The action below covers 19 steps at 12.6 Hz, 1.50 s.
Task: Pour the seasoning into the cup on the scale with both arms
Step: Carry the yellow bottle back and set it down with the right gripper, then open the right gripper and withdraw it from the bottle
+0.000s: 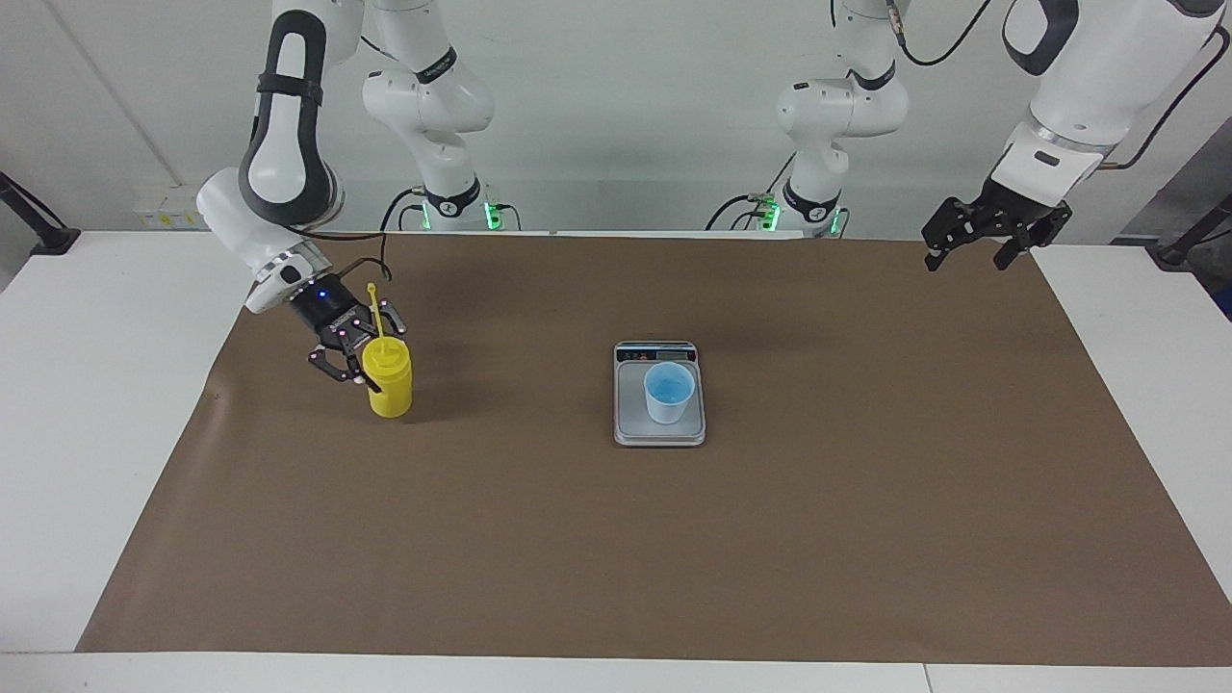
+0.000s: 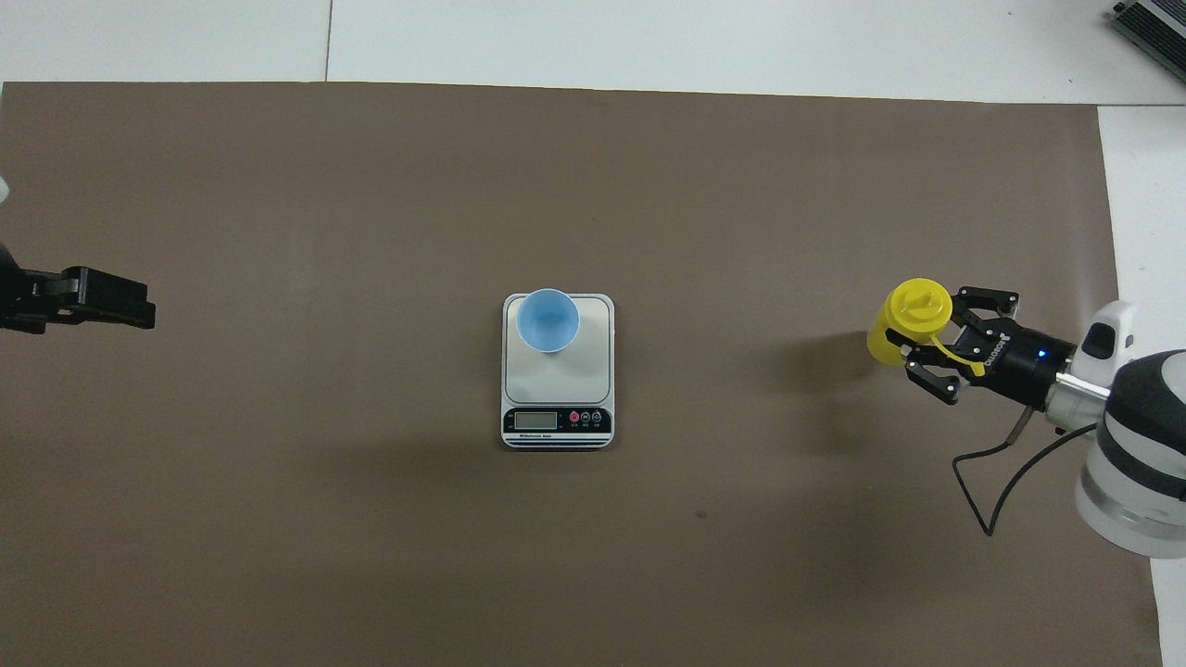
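My right hand (image 1: 358, 364) grasps the seasoning (image 1: 389, 379) near its shoulder, and the bottle is held nearly upright above the tabletop (image 1: 577, 539). The cup (image 1: 669, 392) sits on the scale (image 1: 658, 431), well apart from this hand, toward my left hand (image 1: 991, 231), which waits released. The plastic seems light and soft, so I judge a gentle hold below the cap is best.
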Motion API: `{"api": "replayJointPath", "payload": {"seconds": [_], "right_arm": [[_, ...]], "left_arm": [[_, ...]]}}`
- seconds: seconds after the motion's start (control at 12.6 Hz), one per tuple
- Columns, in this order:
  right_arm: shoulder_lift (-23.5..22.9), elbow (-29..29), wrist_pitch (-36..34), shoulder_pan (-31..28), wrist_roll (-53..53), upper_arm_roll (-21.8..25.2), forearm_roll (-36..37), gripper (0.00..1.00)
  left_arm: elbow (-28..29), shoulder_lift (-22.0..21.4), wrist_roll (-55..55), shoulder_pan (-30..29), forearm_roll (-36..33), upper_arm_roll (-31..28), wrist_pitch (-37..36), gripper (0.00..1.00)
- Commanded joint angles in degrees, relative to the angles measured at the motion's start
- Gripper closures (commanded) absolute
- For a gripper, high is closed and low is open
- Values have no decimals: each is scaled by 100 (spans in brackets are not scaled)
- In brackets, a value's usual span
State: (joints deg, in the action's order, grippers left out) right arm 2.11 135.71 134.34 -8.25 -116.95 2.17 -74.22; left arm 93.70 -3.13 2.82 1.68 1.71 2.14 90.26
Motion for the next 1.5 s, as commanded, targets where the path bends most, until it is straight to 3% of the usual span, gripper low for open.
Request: {"api": "replayJointPath", "payload": {"seconds": [0.0, 0.32, 0.87, 0.95, 1.03, 1.42], "right_arm": [[88, 113, -276, -308, -284, -68, -225, 100], [71, 236, -890, -721, -722, -68, -417, 100], [150, 465, -1076, -994, -829, -59, -436, 100], [150, 465, -1067, -995, -838, -68, -444, 71], [150, 465, -1085, -995, -812, -59, -558, 1], [158, 544, -1172, -1074, -811, -42, -611, 0]], "left_arm": [[175, -161, 44, -107, 14, 59, 44, 0], [175, -161, 44, -107, 14, 59, 44, 0], [175, -161, 44, -107, 14, 59, 44, 0], [175, -161, 44, -107, 14, 59, 44, 0], [175, -161, 44, -107, 14, 59, 44, 0], [175, -161, 44, -107, 14, 59, 44, 0]]}}
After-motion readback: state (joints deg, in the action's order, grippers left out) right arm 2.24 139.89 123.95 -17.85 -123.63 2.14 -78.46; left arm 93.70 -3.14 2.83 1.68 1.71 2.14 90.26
